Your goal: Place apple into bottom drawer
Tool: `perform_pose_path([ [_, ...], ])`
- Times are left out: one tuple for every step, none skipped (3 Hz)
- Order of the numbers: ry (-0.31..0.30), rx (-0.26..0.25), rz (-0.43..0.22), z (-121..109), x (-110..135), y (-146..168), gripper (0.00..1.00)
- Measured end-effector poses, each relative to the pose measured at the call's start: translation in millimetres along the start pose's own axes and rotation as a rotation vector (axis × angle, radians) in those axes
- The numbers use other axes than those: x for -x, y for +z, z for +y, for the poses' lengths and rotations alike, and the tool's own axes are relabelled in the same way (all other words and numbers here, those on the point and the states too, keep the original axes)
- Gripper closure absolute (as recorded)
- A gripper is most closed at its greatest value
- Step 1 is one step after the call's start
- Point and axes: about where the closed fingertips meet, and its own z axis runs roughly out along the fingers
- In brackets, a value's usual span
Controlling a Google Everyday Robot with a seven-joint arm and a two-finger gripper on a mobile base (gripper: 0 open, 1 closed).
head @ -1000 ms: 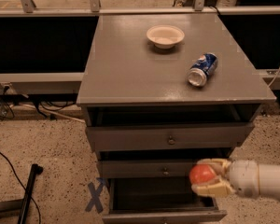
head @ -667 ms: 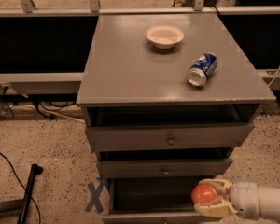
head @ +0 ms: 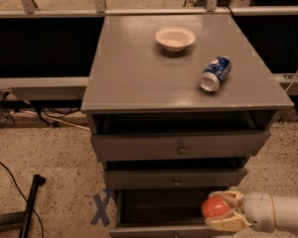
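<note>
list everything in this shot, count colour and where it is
cabinet: 1, grey, centre
upper drawers: 2, grey, under the cabinet top, each with a small knob
bottom drawer: 1, grey, lowest, pulled open, dark inside
bowl: 1, white, back of the cabinet top
can: 1, blue, on its side, right of the cabinet top
apple: 1, red-orange, held at the bottom drawer's right front
x mark: 1, blue, on the floor left of the bottom drawer
bar: 1, black, on the floor at lower left
cables: several, dark, on the floor at left
gripper: 1, cream-white, lower right, closed around the apple
</note>
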Motion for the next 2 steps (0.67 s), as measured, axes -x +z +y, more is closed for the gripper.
perform_pose_path([
  [-0.021, 0.092, 0.009, -23, -22, 32, 1.00],
  [-0.088, 0.148, -0.049, -50, -57, 88, 1.00],
])
